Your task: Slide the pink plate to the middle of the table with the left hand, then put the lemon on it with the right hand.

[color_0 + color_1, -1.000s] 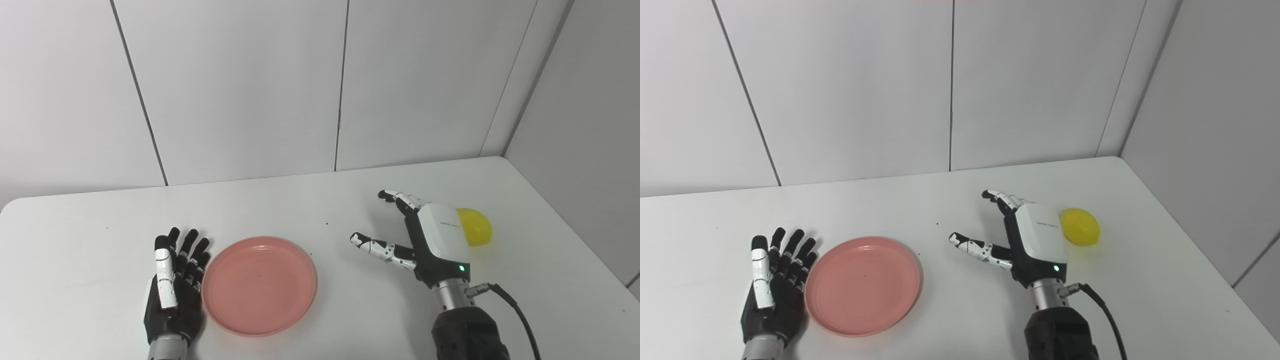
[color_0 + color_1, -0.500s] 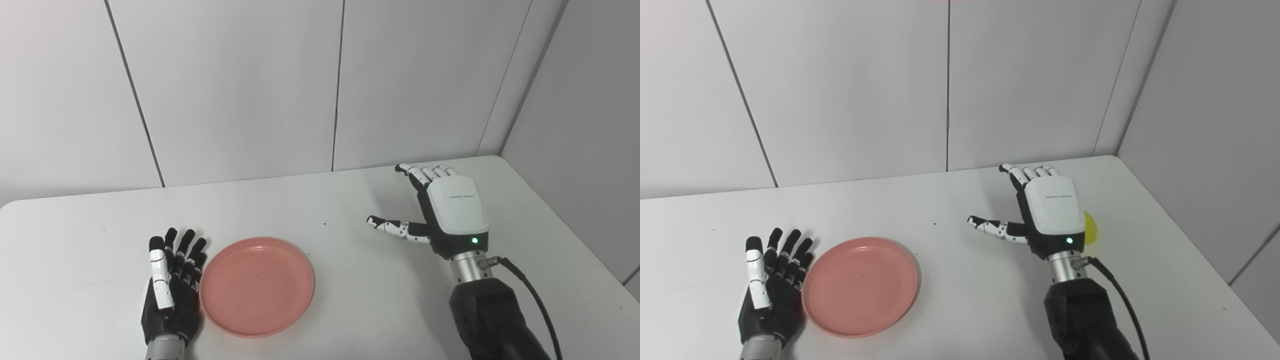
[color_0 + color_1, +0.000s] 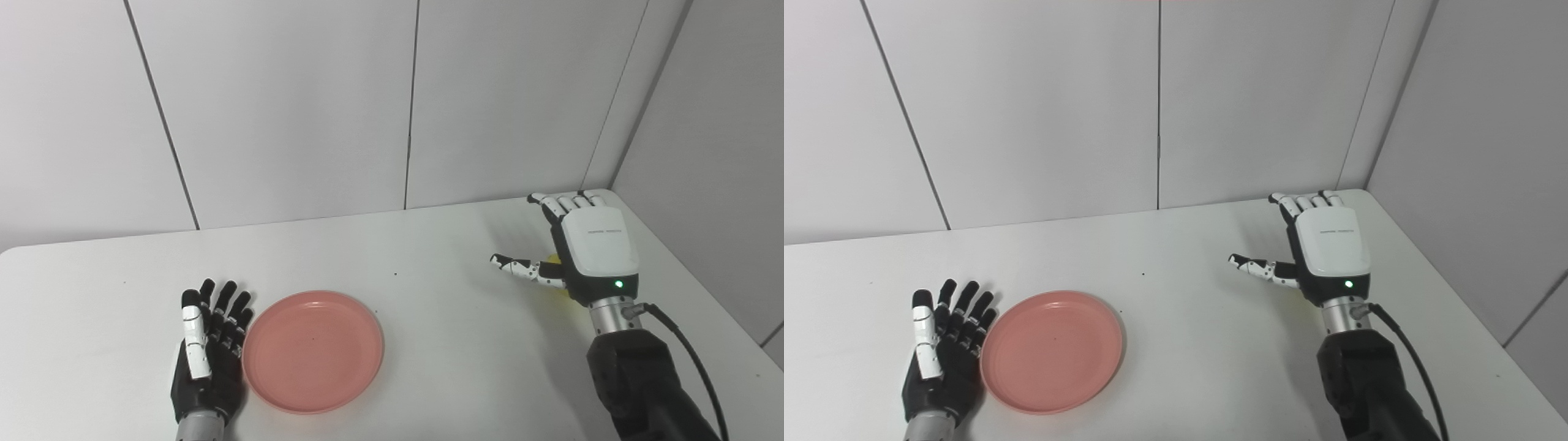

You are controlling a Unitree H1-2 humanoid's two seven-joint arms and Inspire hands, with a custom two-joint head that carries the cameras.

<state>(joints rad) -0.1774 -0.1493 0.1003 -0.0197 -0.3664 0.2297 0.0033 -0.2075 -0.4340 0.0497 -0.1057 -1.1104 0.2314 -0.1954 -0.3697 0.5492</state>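
Two hands up, neither holding anything. Left eye: left hand (image 3: pixel 208 355) flat at lower left, fingers spread, just beside the plate (image 3: pixel 313 350), which sits left of centre. Right hand (image 3: pixel 588 254) at right, fingers splayed, over the lemon (image 3: pixel 555 260); only a yellow sliver shows under the palm. Right eye: same layout, lemon fully hidden. Judgement: lemon pick in hand. Next: lower, curl around it without knocking it off the near table (image 3: pixel 1213 343) edge.

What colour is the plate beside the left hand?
Pink, a salmon shade; the plate shows best in the left eye view.
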